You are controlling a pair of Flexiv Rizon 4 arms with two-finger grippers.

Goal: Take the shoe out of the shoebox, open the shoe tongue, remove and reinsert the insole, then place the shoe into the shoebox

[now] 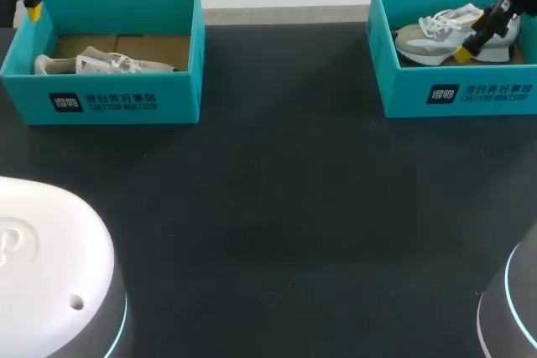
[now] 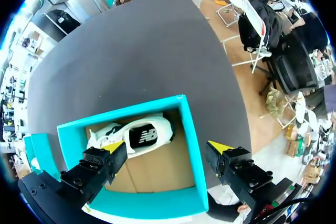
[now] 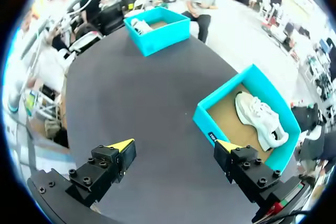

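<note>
The left hand [image 2: 167, 146] hangs released, fingers spread wide, above the left shoebox [image 2: 190, 145]. One finger is over the left shoe [image 2: 134, 136], which seems to stand upright against the box wall ahead of the hand. The other finger is out past the side wall.

The right hand [image 3: 175, 145] is also released. The right shoe [image 3: 261, 119] sits in the right shoebox [image 3: 202, 116], ahead of one finger.

No shoe is out yet. To lift well, I judge each hand should centre over its shoe with both fingers inside the walls, then come straight down and clasp the midfoot across its narrow width.
</note>
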